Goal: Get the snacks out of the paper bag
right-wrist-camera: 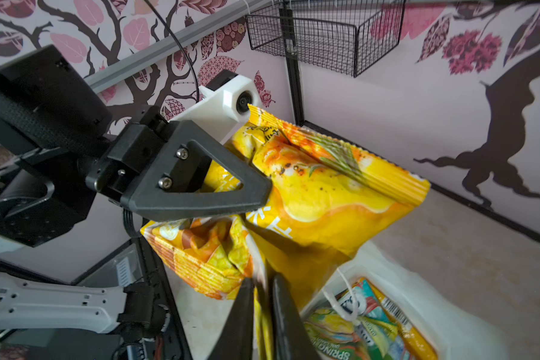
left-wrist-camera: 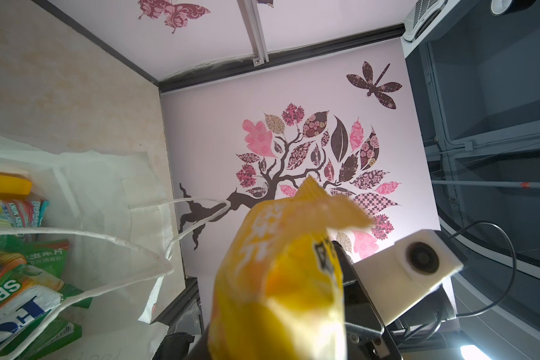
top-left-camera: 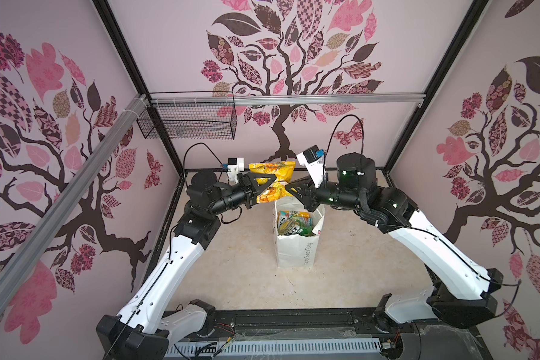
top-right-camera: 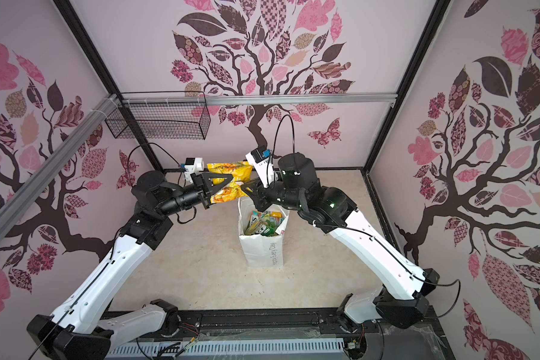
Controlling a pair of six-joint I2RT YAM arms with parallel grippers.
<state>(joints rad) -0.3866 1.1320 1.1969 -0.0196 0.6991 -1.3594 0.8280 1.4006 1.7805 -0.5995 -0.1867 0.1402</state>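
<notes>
A large yellow-orange snack packet [top-left-camera: 273,173] [top-right-camera: 231,173] [right-wrist-camera: 325,193] hangs in the air just above the mouth of the white paper bag [top-left-camera: 296,249] [top-right-camera: 264,249]. My left gripper [top-left-camera: 273,184] [top-right-camera: 229,185] is closing on its middle and creases the foil; one black finger [right-wrist-camera: 200,199] lies across it. My right gripper [top-left-camera: 289,188] [right-wrist-camera: 261,280] meets it from the other side, jaws a narrow gap apart, with the packet's right side pinched between them. Several more snacks [top-left-camera: 295,223] [left-wrist-camera: 22,280] [right-wrist-camera: 365,324] lie inside the upright bag.
A black wire basket [top-left-camera: 187,121] [top-right-camera: 159,121] [right-wrist-camera: 318,37] hangs on the back wall rail at the left. Patterned walls close in the beige table [top-left-camera: 237,274] on three sides. The bag's cord handles [left-wrist-camera: 200,215] stick up by the packet.
</notes>
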